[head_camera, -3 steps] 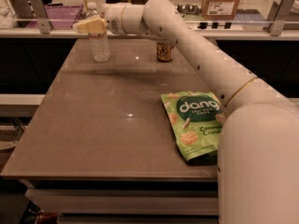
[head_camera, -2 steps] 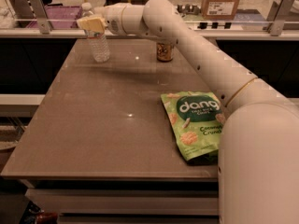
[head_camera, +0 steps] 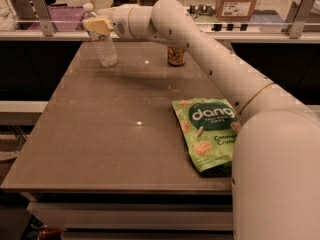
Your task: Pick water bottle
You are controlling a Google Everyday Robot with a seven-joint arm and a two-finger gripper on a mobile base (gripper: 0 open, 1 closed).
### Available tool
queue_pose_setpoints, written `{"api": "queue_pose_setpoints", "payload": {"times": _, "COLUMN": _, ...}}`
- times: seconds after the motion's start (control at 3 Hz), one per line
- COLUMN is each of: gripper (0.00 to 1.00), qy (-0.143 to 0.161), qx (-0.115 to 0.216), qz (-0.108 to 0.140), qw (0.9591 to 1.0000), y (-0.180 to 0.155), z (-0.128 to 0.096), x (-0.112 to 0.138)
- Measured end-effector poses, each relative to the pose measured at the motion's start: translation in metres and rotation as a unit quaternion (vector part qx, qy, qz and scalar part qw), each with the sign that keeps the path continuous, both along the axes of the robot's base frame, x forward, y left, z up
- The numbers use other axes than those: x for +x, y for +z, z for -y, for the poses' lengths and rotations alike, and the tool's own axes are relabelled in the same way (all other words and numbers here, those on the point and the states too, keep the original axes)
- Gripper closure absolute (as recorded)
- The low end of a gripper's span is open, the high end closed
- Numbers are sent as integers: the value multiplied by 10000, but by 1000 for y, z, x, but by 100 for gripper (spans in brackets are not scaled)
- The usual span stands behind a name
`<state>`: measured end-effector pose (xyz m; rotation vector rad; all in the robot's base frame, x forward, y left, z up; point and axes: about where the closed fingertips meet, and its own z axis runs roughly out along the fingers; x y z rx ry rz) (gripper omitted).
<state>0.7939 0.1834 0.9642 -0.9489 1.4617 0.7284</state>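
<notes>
The water bottle (head_camera: 106,50) is clear and ribbed with a white cap. It stands at the far left of the brown table (head_camera: 100,129) and leans with its top to the left. My gripper (head_camera: 97,25) reaches in from the right at the end of the long white arm. It is closed around the bottle's upper part, just below the cap. The bottle's base is at the table surface.
A gold-brown drink can (head_camera: 176,55) stands at the far middle of the table, partly behind my arm. A green chips bag (head_camera: 207,131) lies at the right front. A rail with clutter runs behind the table's far edge.
The gripper has moved a little toward the bottle's neck and closed on it. The bottle, upright before, now leans to the left.
</notes>
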Motion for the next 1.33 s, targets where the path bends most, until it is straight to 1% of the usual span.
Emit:
{"api": "queue_pose_setpoints", "payload": {"times": 0.33, "gripper": 100, "qy": 20, "qx": 0, "qz": -5, "qw": 10000, "y": -1, "z": -3, "x": -1}}
{"api": "queue_pose_setpoints", "payload": {"times": 0.67, "gripper": 100, "qy": 40, "qx": 26, "qz": 31, "qw": 10000, "y": 4, "z": -2, "x": -2}}
{"api": "queue_pose_setpoints", "payload": {"times": 1.0, "gripper": 100, "qy": -11, "qx": 115, "qz": 218, "qw": 9997, "y": 21, "z": 11, "x": -7}}
{"api": "queue_pose_setpoints", "payload": {"times": 1.33, "gripper": 100, "qy": -93, "qx": 252, "qz": 592, "qw": 9979, "y": 52, "z": 32, "x": -11}}
